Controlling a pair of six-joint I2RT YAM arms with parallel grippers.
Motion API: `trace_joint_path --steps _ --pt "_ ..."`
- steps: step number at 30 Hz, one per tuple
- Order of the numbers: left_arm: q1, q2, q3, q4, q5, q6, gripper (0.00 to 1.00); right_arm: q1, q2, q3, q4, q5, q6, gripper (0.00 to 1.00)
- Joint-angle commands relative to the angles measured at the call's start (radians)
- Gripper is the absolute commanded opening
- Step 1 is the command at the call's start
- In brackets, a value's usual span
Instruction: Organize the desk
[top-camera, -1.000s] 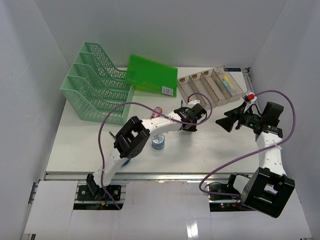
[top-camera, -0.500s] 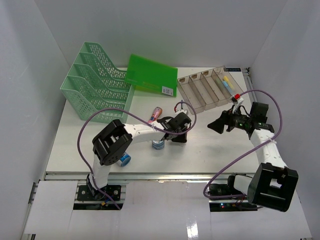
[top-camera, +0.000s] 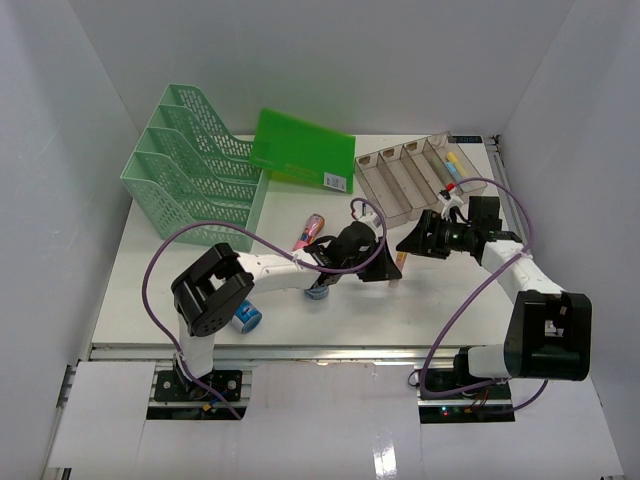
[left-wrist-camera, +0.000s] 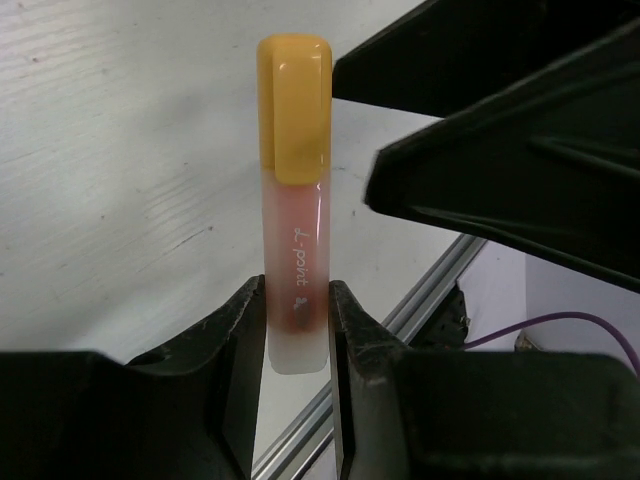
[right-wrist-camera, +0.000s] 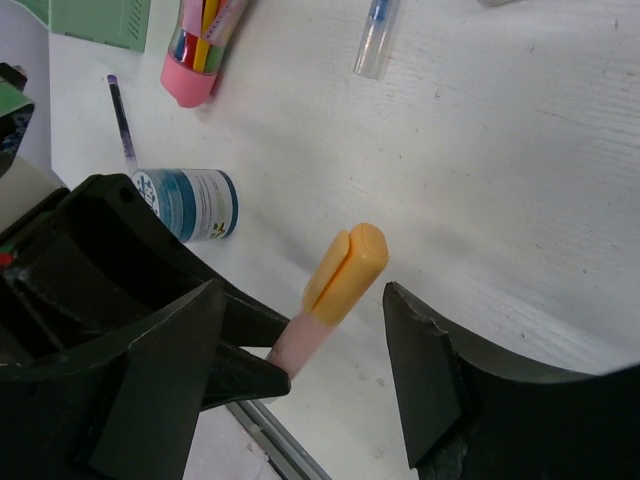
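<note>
Brought right gripper (right-wrist-camera: 305, 310) in from right of frame, narrowing but still open and empty, straddling orange-capped pen (left-wrist-camera: 295, 180) clamped in left gripper (left-wrist-camera: 298, 315) over middle of desk (top-camera: 400, 300); looks like handover.

White slanted lettering runs along the clear barrel of the yellow-capped highlighter (left-wrist-camera: 296, 240) gripped in the left tool (left-wrist-camera: 297, 312). It reads "-point" after one unclear letter, followed by a small mark. The blue-labelled jar (right-wrist-camera: 190, 203) carries print too blurred to read.
</note>
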Motion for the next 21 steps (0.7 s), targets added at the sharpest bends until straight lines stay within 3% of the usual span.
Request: trace_joint_path --steps 1,9,18,21 --pt "-0.004 -0.067 0.012 0.085 0.027 -0.032 0.07 0.004 0.022 0.034 0.033 0.038 0.092 0.68" --pt "-0.002 -0.067 0.029 0.094 0.010 -0.023 0.07 0.004 0.003 0.034 0.022 0.061 0.104 0.60" --pt "-0.002 -0.055 0.037 0.116 0.020 -0.025 0.08 0.004 0.054 0.063 0.014 -0.042 0.116 0.19" --pt "-0.001 -0.053 0.043 0.116 0.027 -0.019 0.18 0.004 0.070 0.091 0.000 -0.075 0.102 0.11"
